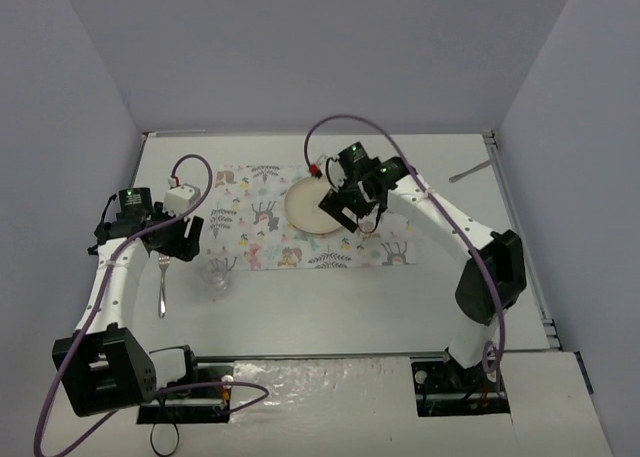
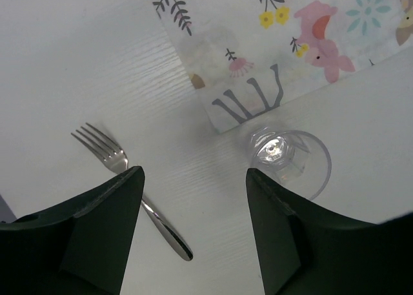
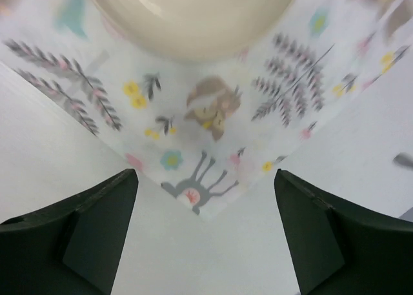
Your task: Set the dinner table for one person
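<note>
The dinner table (image 1: 400, 307) is a wide off-white top. On it lies a printed cloth (image 1: 260, 217) with a cream plate (image 1: 310, 205) at about its middle. A fork (image 1: 162, 282) lies left of the cloth, and a clear glass (image 1: 220, 275) stands at the cloth's near edge. My left gripper (image 2: 193, 172) hovers open above bare table (image 2: 64, 62), with the fork (image 2: 122, 162) at its left finger and the glass (image 2: 287, 156) at its right. My right gripper (image 3: 205, 173) is open and empty over a corner of the cloth (image 3: 206, 114), just short of the plate (image 3: 193, 17).
A silver utensil (image 1: 470, 171) lies alone at the far right of the table, near the rail. The right arm's purple cable (image 1: 345, 122) loops above the plate. Grey walls close in on three sides.
</note>
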Robot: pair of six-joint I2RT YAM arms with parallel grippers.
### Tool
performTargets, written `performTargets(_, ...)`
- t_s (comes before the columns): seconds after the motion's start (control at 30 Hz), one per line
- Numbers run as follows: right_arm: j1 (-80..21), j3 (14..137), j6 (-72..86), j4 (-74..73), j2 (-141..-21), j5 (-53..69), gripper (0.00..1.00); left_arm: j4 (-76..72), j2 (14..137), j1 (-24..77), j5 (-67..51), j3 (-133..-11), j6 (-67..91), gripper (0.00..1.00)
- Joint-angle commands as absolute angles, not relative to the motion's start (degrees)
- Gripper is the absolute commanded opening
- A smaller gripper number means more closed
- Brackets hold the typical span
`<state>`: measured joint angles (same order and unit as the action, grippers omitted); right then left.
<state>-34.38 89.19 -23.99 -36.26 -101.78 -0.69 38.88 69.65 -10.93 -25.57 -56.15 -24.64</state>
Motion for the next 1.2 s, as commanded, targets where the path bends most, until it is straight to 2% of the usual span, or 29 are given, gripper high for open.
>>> performTargets(0.0, -34.5, 98.2, -19.4, -38.1, -100.3, 19.2, 1.0, 28.2, 60.4, -11.9, -17.4, -51.7, -17.4, 0.63)
performTargets(0.07, -35.3, 101.2, -17.6, -38.7, -105.1, 24.0, 1.0, 26.8, 58.2, -12.0, -14.0, -50.5, -14.9, 0.65)
performTargets(0.2, -38.9, 114.4, -16.3, -42.1, -117.3, 24.5, 1.0, 28.6, 54.4, -12.6, -9.7, -50.0, -13.3, 0.65)
performTargets(0.23, -40.4, 117.4, -16.0, -42.1, -120.1, 23.3, 1.0, 29.0, 53.7, -12.6, -6.7, -50.0, -12.4, 0.65)
performTargets(0.3, -45.6, 123.4, -16.2, -42.0, -123.3, 13.3, 1.0, 29.7, 53.3, -13.1, -1.4, -50.3, -10.8, 0.65)
performTargets(0.37, -49.5, 127.6, -16.6, -41.6, -126.3, 8.5, 1.0, 30.7, 53.3, -14.3, -1.5, -50.6, -10.9, 0.65)
performTargets(0.6, -55.9, 135.9, -14.1, -39.9, -135.2, 8.3, 1.0, 31.3, 55.1, -18.5, -1.9, -52.4, -8.0, 0.64)
performTargets(0.8, -59.8, 138.7, -15.1, -37.6, -136.4, 7.6, 1.0, 30.8, 56.6, -20.3, -1.6, -53.1, -7.1, 0.64)
performTargets(1.17, -61.1, 141.4, -14.8, -31.8, -141.7, 11.0, 0.97, 31.3, 54.6, -24.4, -3.4, -51.8, -8.1, 0.64)
